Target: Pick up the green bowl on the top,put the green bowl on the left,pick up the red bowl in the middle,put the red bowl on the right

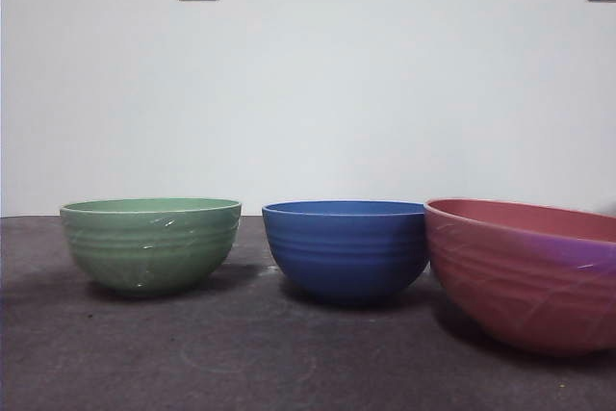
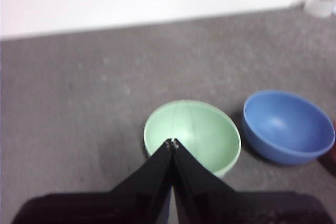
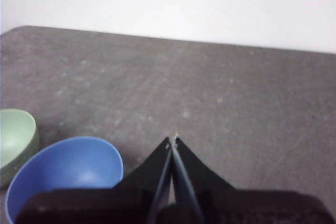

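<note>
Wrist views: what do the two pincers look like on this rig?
Both look alike: the left pincer and the right pincer each have two plain matte black jaws, broad at the base and tapering to narrow tips. No cables, labels or markings show. In the front view only a dark tip shows at the top corner.

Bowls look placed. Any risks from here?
1. The red bowl sits tilted, cut off by the front view's edge and absent from the right wrist view; it may rock or sit near the table's edge.
2. The left gripper, jaws shut, hangs above the green bowl; a low retract might clip its rim.
</note>
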### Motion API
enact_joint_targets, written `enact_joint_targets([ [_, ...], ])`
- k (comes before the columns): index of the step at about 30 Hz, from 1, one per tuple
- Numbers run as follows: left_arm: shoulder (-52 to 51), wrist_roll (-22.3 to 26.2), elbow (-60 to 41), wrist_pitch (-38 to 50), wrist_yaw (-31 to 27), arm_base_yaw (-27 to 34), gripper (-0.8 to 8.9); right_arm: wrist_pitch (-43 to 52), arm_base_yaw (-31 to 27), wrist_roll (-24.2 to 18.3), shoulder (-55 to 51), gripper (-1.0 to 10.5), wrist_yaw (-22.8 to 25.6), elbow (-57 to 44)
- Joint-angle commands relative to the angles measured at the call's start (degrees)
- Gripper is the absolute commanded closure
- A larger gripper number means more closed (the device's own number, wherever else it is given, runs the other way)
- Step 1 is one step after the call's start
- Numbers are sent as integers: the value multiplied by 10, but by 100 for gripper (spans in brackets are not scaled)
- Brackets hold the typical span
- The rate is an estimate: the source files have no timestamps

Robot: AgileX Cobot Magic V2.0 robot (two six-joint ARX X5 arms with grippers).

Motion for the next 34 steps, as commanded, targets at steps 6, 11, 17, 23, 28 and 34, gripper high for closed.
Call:
enact_joint_targets([
  [6, 0, -6, -4, -21, -1, 1, 817, -20, 0, 7, 0, 942, 3, -5],
  [11, -43, 30, -6, -38, -18, -12, 817, -23, 0, 7, -1, 942, 3, -5],
  [17, -165, 42, -50, 11, -91, 32, 817, -29, 0, 7, 0, 942, 3, -5],
  [23, -215, 48, -206, 169, -90, 75, 817, -35, 0, 7, -1, 943, 3, -5],
  [28, -227, 22, -331, 243, -92, 80, 817, -36, 0, 7, 0, 943, 3, -5],
  [34, -240, -11, -406, 273, -92, 80, 817, -36, 0, 7, 0, 943, 3, -5],
])
